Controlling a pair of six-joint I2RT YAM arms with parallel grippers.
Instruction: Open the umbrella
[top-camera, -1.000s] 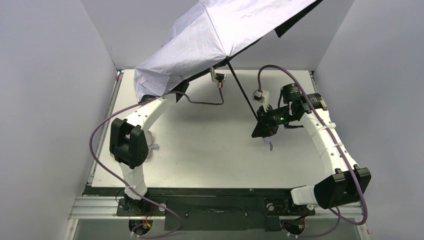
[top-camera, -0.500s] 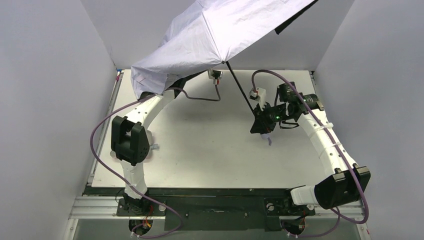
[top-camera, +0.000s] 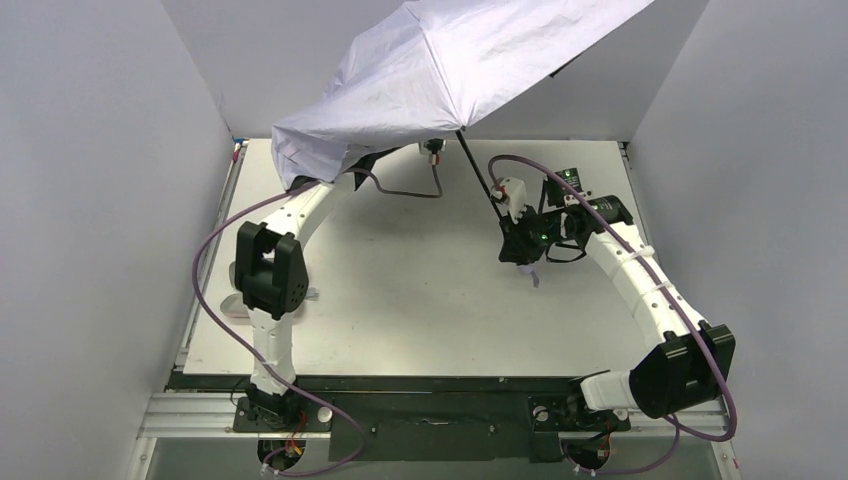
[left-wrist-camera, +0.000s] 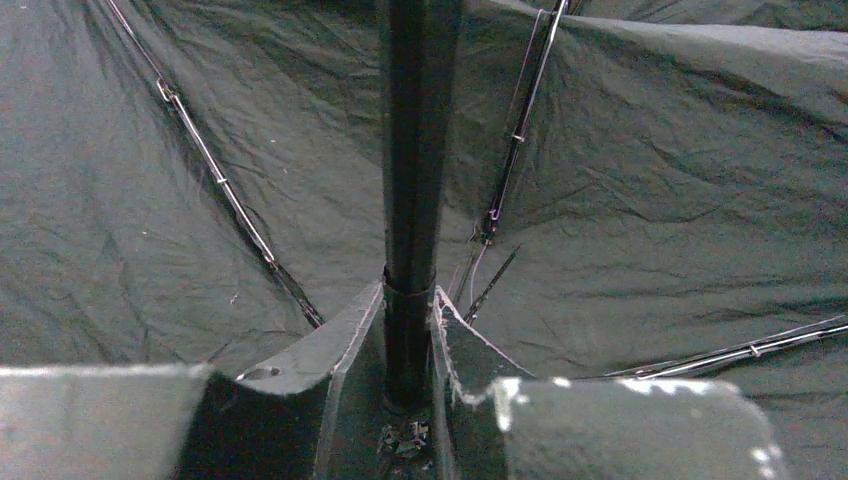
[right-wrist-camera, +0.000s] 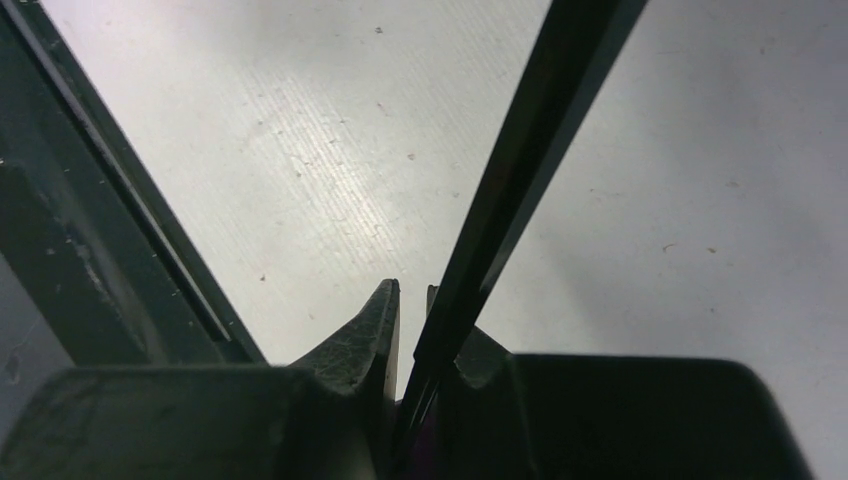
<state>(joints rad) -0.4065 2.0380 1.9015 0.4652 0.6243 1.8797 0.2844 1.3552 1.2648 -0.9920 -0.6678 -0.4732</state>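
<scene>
The umbrella's pale lavender-white canopy (top-camera: 470, 65) is spread high over the back of the table. Its thin black shaft (top-camera: 485, 185) slants down to my right gripper (top-camera: 522, 250), which is shut on the shaft's lower end; a small pale handle piece (top-camera: 534, 277) hangs below. In the right wrist view the shaft (right-wrist-camera: 510, 180) runs between that gripper's (right-wrist-camera: 413, 300) closed fingers. My left gripper is hidden under the canopy in the top view. In the left wrist view it (left-wrist-camera: 410, 300) is part open around the black shaft (left-wrist-camera: 415, 150), amid the black lining (left-wrist-camera: 650, 200) and ribs (left-wrist-camera: 215, 175).
White table (top-camera: 420, 300) with grey walls on three sides. An open pale case (top-camera: 232, 305) lies at the left edge, partly behind the left arm's elbow (top-camera: 268, 278). Purple cables loop off both arms. The canopy's low left edge (top-camera: 300, 155) hangs near the table's back left.
The canopy has swung right and spread further, hiding more of its black underside. My right gripper has moved a little left and back with the shaft. The left arm's elbow has shifted slightly right.
</scene>
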